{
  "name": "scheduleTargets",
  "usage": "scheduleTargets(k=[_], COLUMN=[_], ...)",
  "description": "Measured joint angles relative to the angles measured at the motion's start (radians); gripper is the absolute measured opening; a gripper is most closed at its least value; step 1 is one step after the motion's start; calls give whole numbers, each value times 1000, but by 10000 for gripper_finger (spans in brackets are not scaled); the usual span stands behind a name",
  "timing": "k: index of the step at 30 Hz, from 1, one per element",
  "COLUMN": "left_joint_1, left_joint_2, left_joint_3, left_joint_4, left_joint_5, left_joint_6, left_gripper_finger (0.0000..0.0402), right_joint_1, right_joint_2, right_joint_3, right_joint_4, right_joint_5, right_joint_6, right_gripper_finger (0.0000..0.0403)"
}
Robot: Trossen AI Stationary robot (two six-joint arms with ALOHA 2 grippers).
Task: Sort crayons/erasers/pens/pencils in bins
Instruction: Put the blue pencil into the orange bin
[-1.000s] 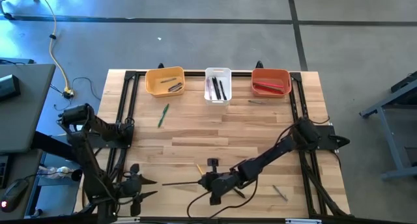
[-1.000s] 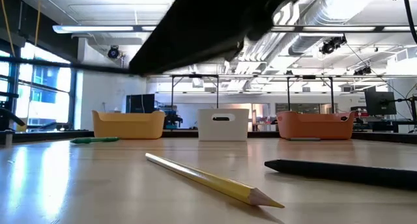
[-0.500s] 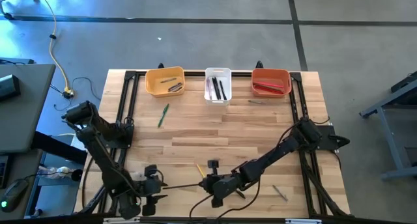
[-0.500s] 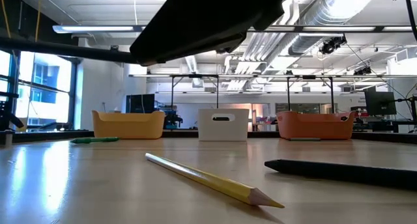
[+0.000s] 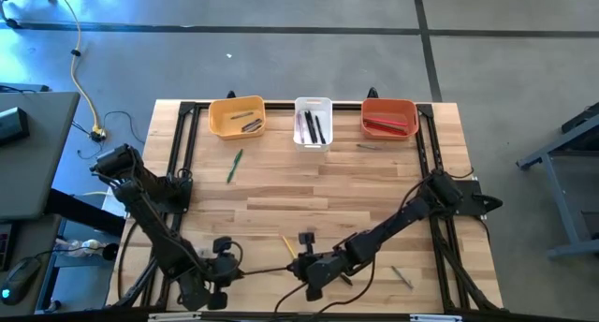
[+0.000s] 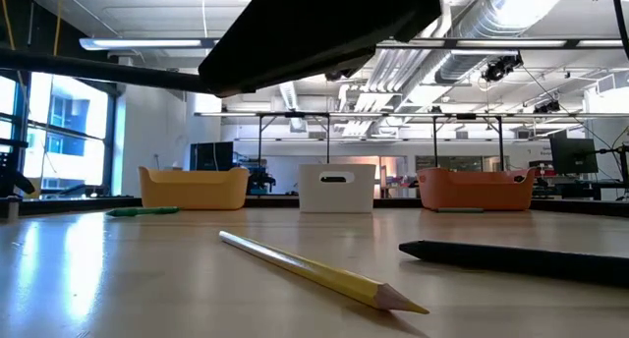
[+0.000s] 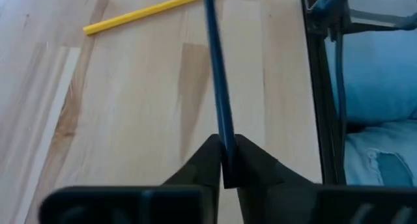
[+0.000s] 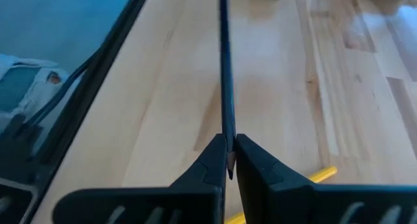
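From above, the left pincer (image 5: 227,269) and the right pincer (image 5: 301,266) sit low near the front edge of the table (image 5: 374,186), facing each other, with a thin black pencil (image 5: 265,267) stretched between them, each pincer nipped onto one end; a yellow pencil (image 5: 288,243) lies just behind; a green pen (image 5: 234,165) lies well apart toward the yellow-orange bin (image 5: 237,117), which stands in a row with the white bin (image 5: 313,122) and the red-orange bin (image 5: 389,118) along the far edge, all three holding sticks; level with the table, the yellow pencil (image 6: 319,270) lies slantwise up front, a black pen (image 6: 511,258) rests on the wood to its right, and a dark arm (image 6: 324,33) looms overhead; the three bins stand behind; from the left wrist, the fingers (image 7: 203,162) press narrow on the black pencil's (image 7: 217,74) end, the yellow pencil (image 7: 146,12) beyond; from the right wrist, the fingers (image 8: 251,159) likewise clamp the pencil (image 8: 225,74), a bit of yellow pencil (image 8: 319,175) beside them.
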Motion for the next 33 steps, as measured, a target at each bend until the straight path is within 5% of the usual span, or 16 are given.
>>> scheduleTargets(k=[8, 16, 21, 27, 30, 33], left_joint_1=[18, -5, -14, 21, 56, 103], left_joint_2=[0, 1, 2, 2, 2, 2], left_joint_3=[0, -4, -133, -373, -461, -507], left_joint_4=[-6, -42, 147, 684, 965, 1198], left_joint_5=[-5, -143, -218, -255, -264, -272], left_joint_6=[-1, -51, -98, 11, 147, 290], left_gripper_finger=[7, 3, 2, 1, 1, 1], right_joint_1=[2, 36, 74, 87, 78, 52], right_joint_2=[0, -80, -200, -288, -325, -347], right_joint_3=[0, 1, 2, -179, -349, -512], right_joint_4=[-12, -89, -219, -131, 91, 387], right_joint_5=[-3, 82, 127, 179, 174, 145], right_joint_6=[-5, -29, -64, -111, -121, -122], right_gripper_finger=[19, 136, 184, 113, 34, 13])
